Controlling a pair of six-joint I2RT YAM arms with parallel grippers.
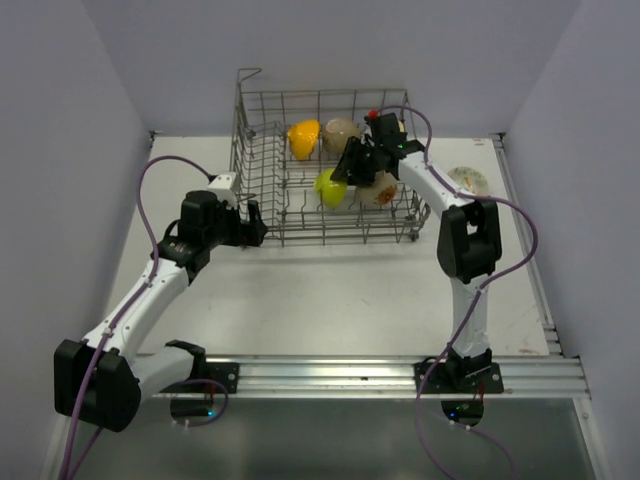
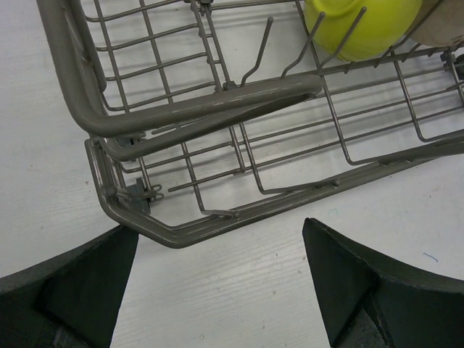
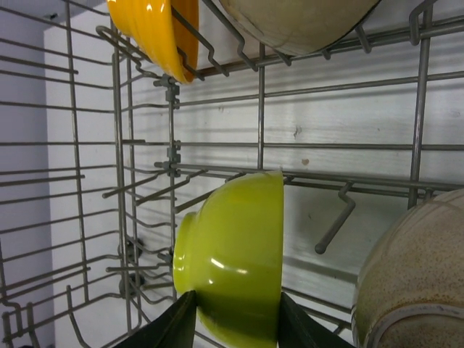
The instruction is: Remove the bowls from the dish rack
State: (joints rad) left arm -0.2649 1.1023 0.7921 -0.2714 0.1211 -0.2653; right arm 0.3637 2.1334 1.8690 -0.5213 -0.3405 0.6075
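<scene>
5 bowls stand on edge between the tines of the dish rack (image 1: 262, 175), at the far middle of the counter (image 1: 330, 290); my right hand (image 3: 235, 322) reaches in and pinches the lime bowl (image 3: 232, 254) across its depth, the only span an upright bowl offers. My left hand (image 2: 217, 275) hangs spread just beside the rack's near corner, probably to steady it.
</scene>
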